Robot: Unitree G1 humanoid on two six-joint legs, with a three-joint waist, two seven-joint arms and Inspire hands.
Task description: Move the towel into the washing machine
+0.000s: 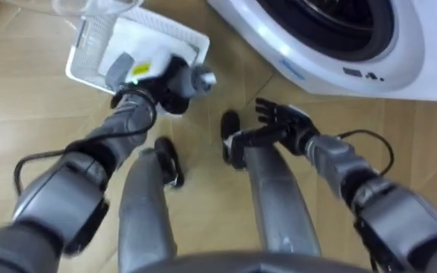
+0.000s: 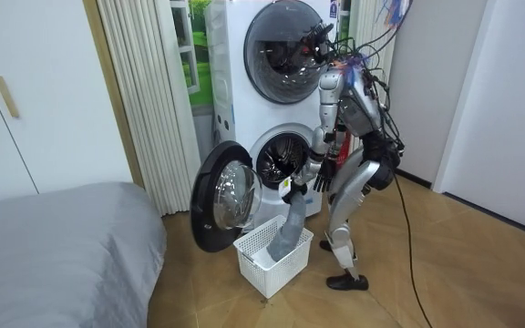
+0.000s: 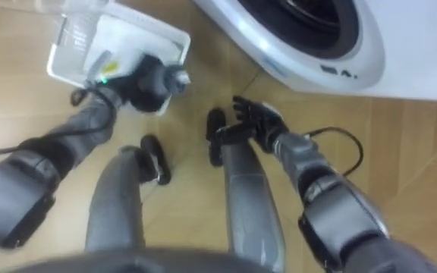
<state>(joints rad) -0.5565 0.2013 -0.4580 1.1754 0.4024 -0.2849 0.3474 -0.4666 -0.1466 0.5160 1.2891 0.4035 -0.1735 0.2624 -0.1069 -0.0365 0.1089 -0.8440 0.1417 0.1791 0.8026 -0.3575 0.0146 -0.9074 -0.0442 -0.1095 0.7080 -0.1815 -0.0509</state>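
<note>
Standing close before a white stack of two front-loading units, the robot faces the lower one, the washing machine (image 2: 283,157). Its round door (image 2: 221,196) hangs swung open toward the room view's left. The upper unit (image 2: 285,41) is closed. One grey bed (image 2: 53,228) lies at the room view's lower left, cut off by the frame. One white slatted basket (image 2: 267,264) sits on the wood floor just below the open door, at the robot's left front.

One grey towel (image 2: 288,228) is noted. Its long axis runs nearly upright, top end at the left hand (image 1: 167,82), lower end down inside the basket. It is outside the drum. The left hand's fingers are curled about the towel's top. In the eye views the grasp itself is blurred, and the towel reads as a grey patch beside the hand. The right hand (image 1: 283,121) hangs over bare floor before the machine, fingers spread, holding nothing.
</note>
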